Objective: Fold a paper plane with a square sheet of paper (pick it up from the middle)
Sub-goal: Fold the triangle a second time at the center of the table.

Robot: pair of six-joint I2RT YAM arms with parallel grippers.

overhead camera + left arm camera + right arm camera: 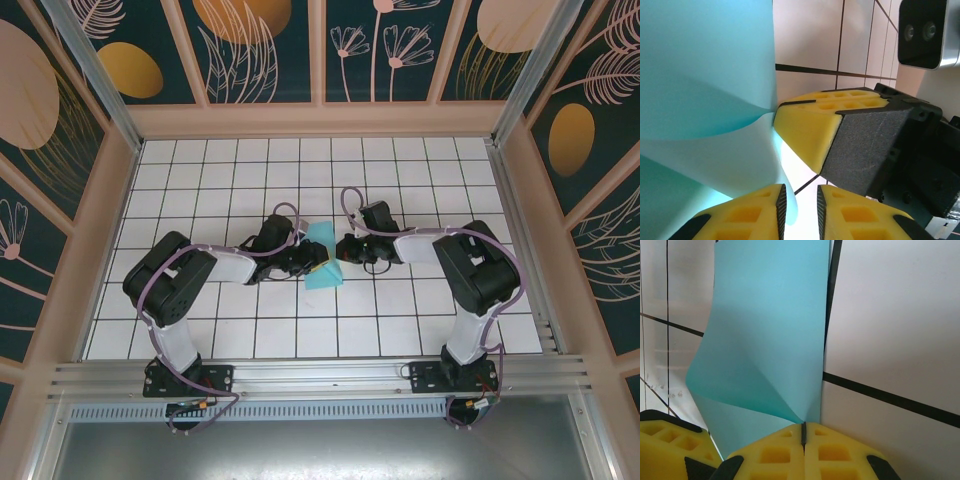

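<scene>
The square sheet of paper [323,277], light blue, is lifted and creased between the two grippers at the table's middle. My right gripper [341,250] is shut on one edge of it, and the folds of the paper [765,340] run down into its closed yellow fingertips [803,426]. My left gripper [311,266] faces it from the left. Its jaws [801,192] stand a little apart, and a curled edge of the paper [705,75] hangs against the left pad. The right gripper's yellow finger [810,125] is close above them.
White grid tiles [400,170] cover the table, with wooden walls [320,120] on three sides and a metal rail [320,375] at the near edge. The right wrist's camera [927,32] shows at the upper right of the left wrist view. The left gripper's finger [665,440] sits at the lower left of the right wrist view.
</scene>
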